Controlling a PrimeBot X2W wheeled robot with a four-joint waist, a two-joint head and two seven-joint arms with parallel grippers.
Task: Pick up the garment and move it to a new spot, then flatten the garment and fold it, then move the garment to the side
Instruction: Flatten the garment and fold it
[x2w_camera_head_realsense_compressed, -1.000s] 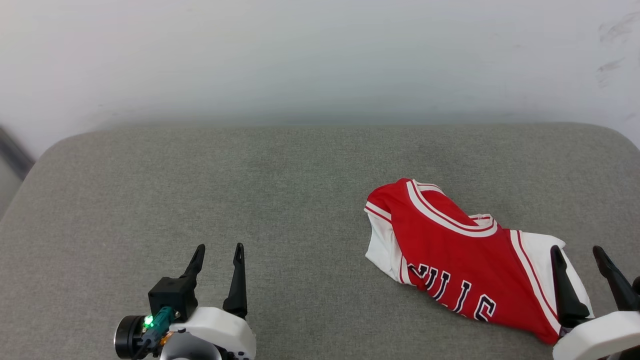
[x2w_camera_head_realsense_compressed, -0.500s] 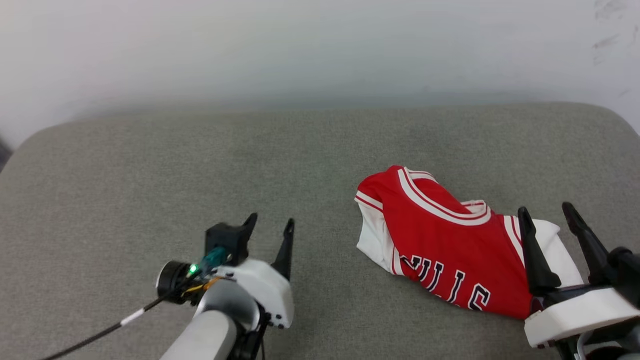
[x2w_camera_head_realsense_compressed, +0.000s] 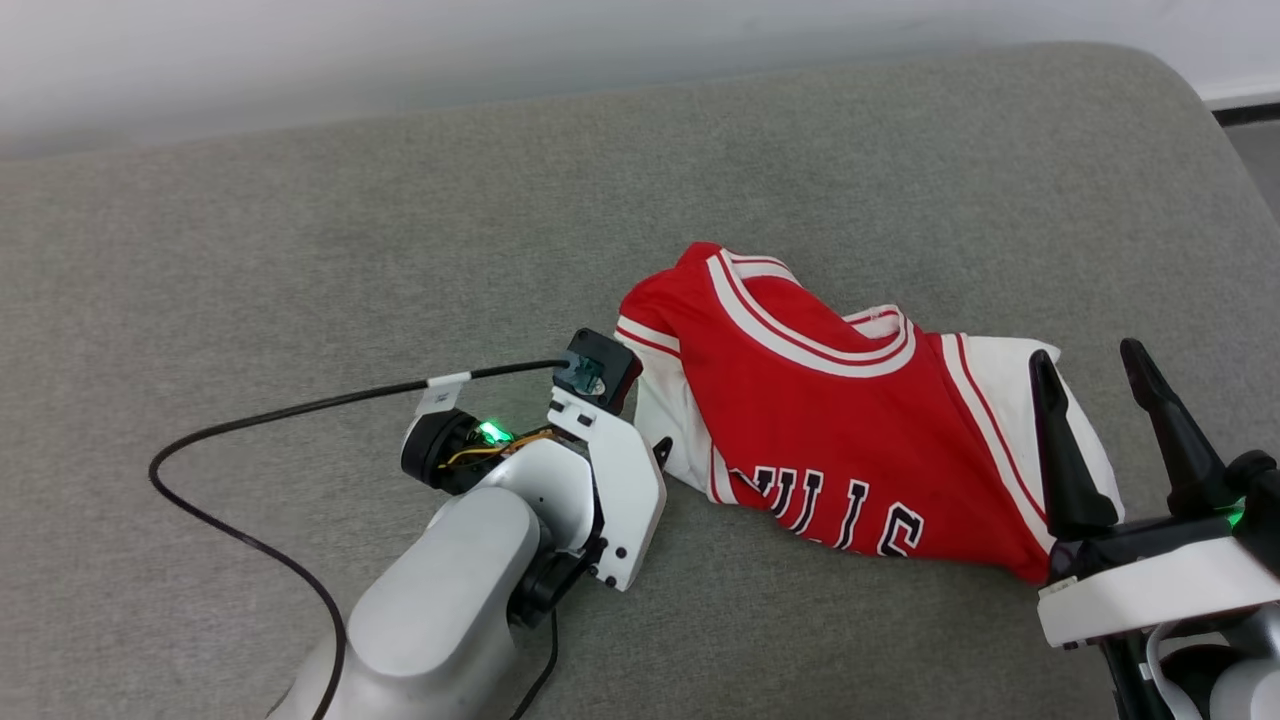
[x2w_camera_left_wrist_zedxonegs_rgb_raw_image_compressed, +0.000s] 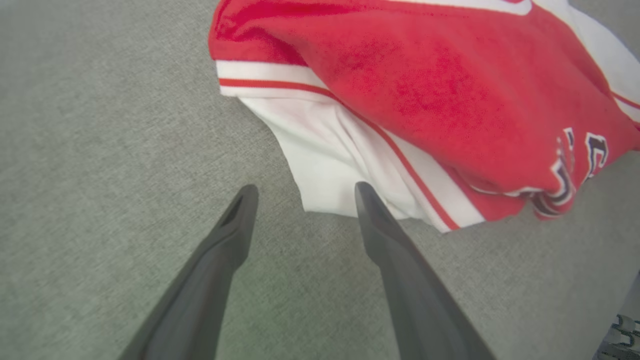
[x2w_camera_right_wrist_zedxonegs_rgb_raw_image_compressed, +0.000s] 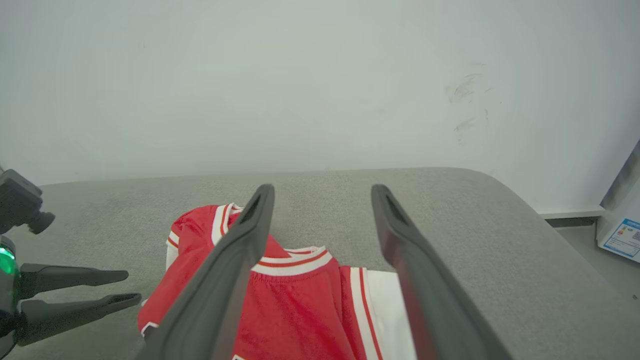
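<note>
The garment (x2w_camera_head_realsense_compressed: 850, 430), a crumpled red jersey with white sleeves, striped collar and black lettering, lies on the grey cushion (x2w_camera_head_realsense_compressed: 300, 250). The left gripper (x2w_camera_left_wrist_zedxonegs_rgb_raw_image_compressed: 305, 188), fingers spread, is just beside one white sleeve. The right gripper (x2w_camera_head_realsense_compressed: 1085, 352), equally wide and empty, hovers by the other.

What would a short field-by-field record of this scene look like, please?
Surface: grey cushion
Shirt: red with white sleeves, crumpled, lying letters-up on the cushion
Left pincer: open, tips at the edge of one white sleeve
Right pincer: open, by the other white sleeve, holding nothing
Task stage: shirt not yet picked up
</note>
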